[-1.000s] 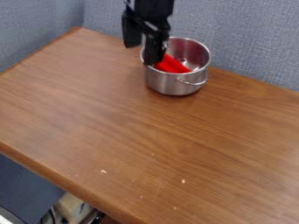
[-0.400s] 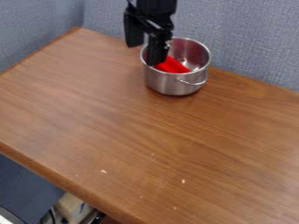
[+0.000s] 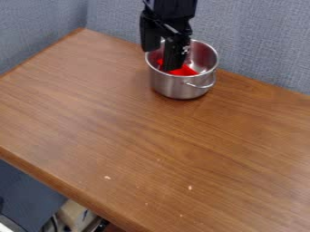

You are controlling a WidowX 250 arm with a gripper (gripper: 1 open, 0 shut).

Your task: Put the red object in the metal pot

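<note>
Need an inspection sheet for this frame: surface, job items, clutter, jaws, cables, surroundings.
Surface: wooden table, a few pale specks near the front edge.
Job's things: red object lies inside the metal pot, which stands near the table's far edge.
Clutter: nothing seen.
Grippers: gripper points down over the pot's rim, jaws open, holding nothing.
Cables: a dark cable below the table's front edge, at the lower left.
Surroundings: grey fabric wall behind the table; unclear items below the front edge.

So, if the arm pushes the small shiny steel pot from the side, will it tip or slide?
The small shiny steel pot would probably slide: it looks low, wide and straight-sided. The smooth wooden table likely gives little grip.
</note>
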